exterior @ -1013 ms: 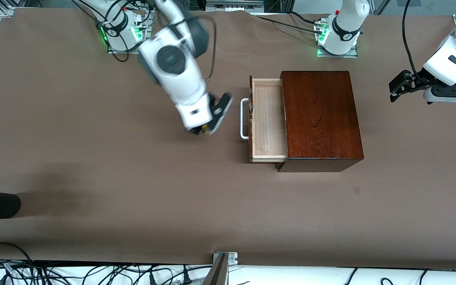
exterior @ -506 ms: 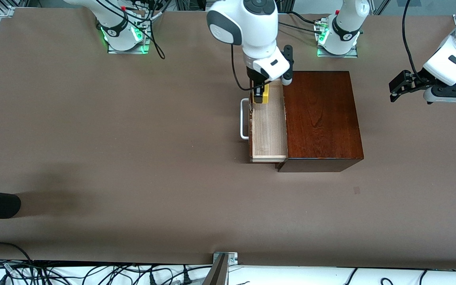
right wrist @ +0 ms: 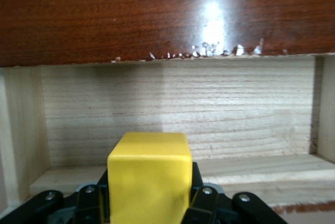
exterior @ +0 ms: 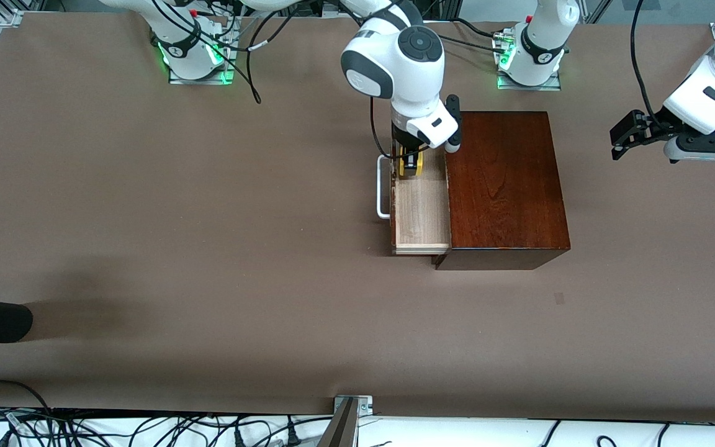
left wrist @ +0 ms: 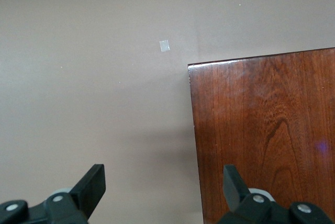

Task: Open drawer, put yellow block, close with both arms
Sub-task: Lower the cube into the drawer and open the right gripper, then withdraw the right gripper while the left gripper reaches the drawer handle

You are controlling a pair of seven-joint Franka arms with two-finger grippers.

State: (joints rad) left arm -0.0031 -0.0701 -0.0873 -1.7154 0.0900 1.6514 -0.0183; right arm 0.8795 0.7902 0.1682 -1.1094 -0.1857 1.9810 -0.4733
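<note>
Lower the right gripper (exterior: 409, 166) until the yellow block (exterior: 410, 165) nears the pale floor of the open drawer (exterior: 421, 211), then release; keep clear of the white handle (exterior: 382, 186) and the wooden box (exterior: 503, 186) edge. The block sits clenched between the fingers, over the drawer's end nearest the bases. The left gripper (exterior: 624, 135), jaws apart and empty, waits above the table toward the left arm's end.

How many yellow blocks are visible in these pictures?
1. The yellow block is held by the right gripper over the open drawer. No others are seen; the box's closed part could hide more.
</note>
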